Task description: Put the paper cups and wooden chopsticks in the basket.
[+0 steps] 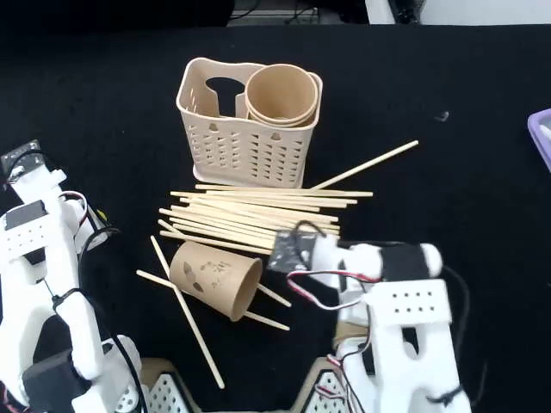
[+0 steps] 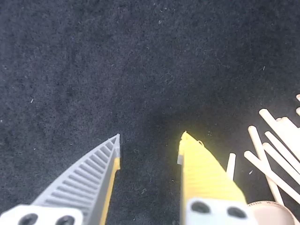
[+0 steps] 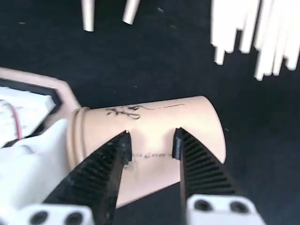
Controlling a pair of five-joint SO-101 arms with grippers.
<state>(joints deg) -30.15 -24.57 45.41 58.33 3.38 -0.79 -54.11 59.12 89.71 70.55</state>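
Above a tipped paper cup (image 3: pixel 187 117), the right pincer (image 3: pixel 151 140) part open; over black tabletop (image 2: pixel 140 56), the left pincer (image 2: pixel 150 138) part open too.

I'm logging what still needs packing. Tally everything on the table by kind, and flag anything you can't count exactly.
Basket: 1
Cups lying on the table: at least 2
Stack of cups in the basket: 1; how many are nested is unclear
Chopsticks: one loose pile, too overlapped for an exact count
Total: at least 4 countable items, plus the pile
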